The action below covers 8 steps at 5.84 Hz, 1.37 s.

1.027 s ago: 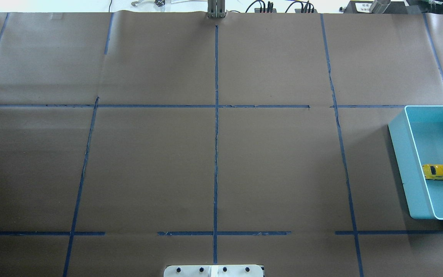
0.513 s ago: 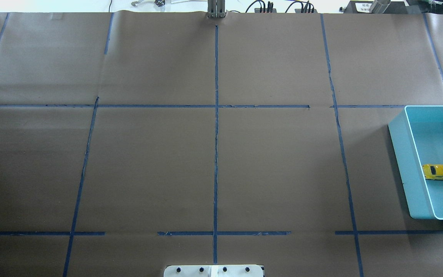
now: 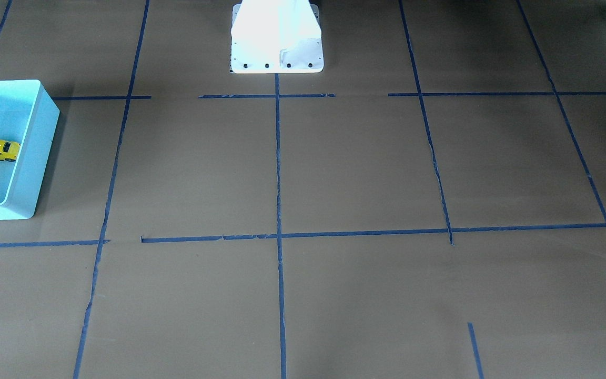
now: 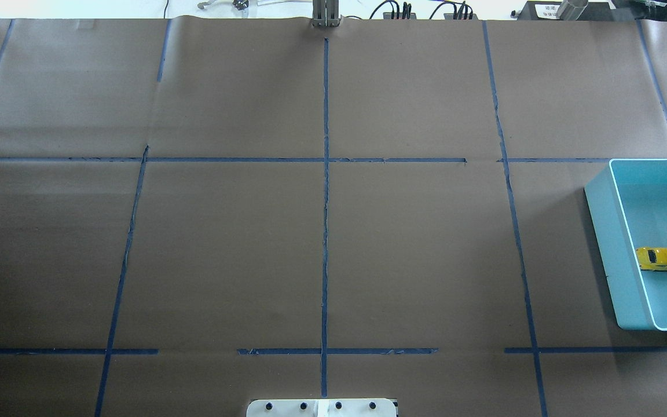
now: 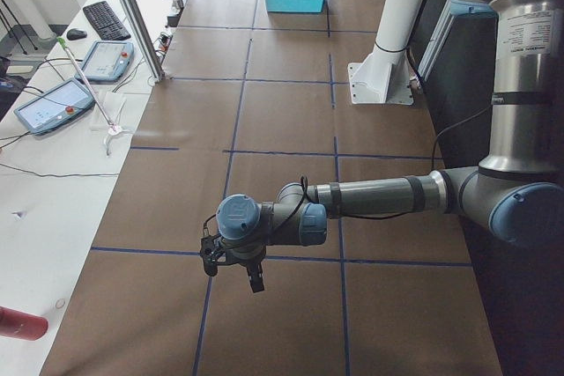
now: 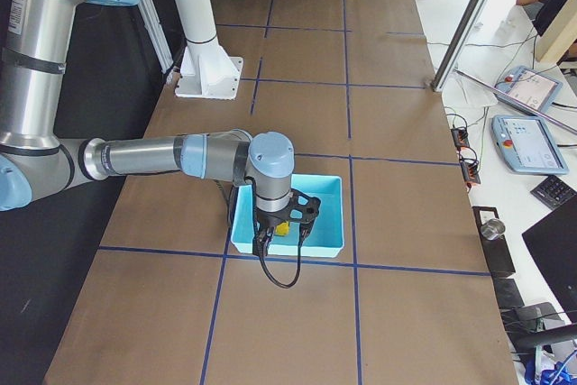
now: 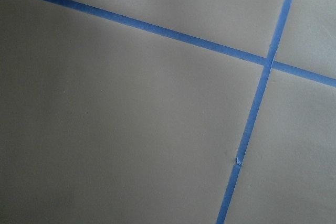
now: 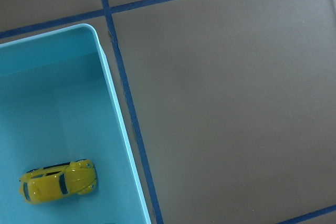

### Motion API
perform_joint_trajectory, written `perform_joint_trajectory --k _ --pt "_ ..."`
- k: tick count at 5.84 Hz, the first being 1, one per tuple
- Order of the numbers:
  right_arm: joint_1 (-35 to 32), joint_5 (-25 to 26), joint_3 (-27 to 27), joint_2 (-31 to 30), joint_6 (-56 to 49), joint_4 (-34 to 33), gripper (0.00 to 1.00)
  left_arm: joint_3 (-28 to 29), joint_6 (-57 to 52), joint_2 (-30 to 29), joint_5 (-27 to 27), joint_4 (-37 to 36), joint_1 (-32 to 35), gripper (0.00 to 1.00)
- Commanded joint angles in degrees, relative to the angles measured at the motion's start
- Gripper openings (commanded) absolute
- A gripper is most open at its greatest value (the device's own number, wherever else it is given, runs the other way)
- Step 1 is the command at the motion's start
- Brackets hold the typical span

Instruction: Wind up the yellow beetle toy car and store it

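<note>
My right gripper (image 6: 281,237) hangs over the turquoise bin (image 8: 112,124); it's open, and so is the left gripper. The yellow beetle toy car (image 8: 58,182), glossy and dark-windowed, lies inside the bin, which the overhead view crops.

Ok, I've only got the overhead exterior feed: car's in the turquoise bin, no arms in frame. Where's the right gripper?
Observer: Exterior right shows the right gripper raised by the turquoise bin, over it or just beside; the yellow beetle toy car lies free below.
Operator: Open or shut?
Observer: Open; its wrist camera shows no fingers.
Operator: And the left?
Observer: The left gripper hovers over bare paper by a blue tape cross, at the table's other end.
</note>
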<state>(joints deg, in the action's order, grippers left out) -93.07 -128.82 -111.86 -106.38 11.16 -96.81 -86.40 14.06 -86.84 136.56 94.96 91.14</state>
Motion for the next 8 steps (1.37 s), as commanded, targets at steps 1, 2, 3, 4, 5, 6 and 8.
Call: perform_joint_trajectory --k 1,2,3,4,5,6,8 --pt "0.0 -0.2 1.5 0.0 -0.5 2.2 1.00 0.0 0.0 0.0 0.0 0.0 0.0 1.00" --pt "0.0 -0.2 3.2 0.4 -2.4 2.2 1.00 0.0 0.0 0.0 0.1 0.0 0.0 1.00" --pt "0.0 -0.2 4.7 0.7 -5.8 2.2 1.00 -0.1 0.0 0.0 0.2 0.0 0.0 1.00" --pt "0.0 -0.2 5.1 1.0 -6.0 2.2 1.00 -0.1 0.0 0.0 0.2 0.0 0.0 1.00" --pt "0.0 -0.4 7.9 3.4 -5.8 2.2 1.00 -0.1 0.0 0.0 0.3 0.0 0.0 1.00" --pt "0.0 -0.5 8.2 4.3 -5.7 2.2 1.00 -0.1 0.0 0.0 0.3 0.0 0.0 1.00" --pt "0.0 -1.2 7.2 4.3 -6.1 2.2 1.00 -0.1 0.0 0.0 0.3 0.0 0.0 1.00"
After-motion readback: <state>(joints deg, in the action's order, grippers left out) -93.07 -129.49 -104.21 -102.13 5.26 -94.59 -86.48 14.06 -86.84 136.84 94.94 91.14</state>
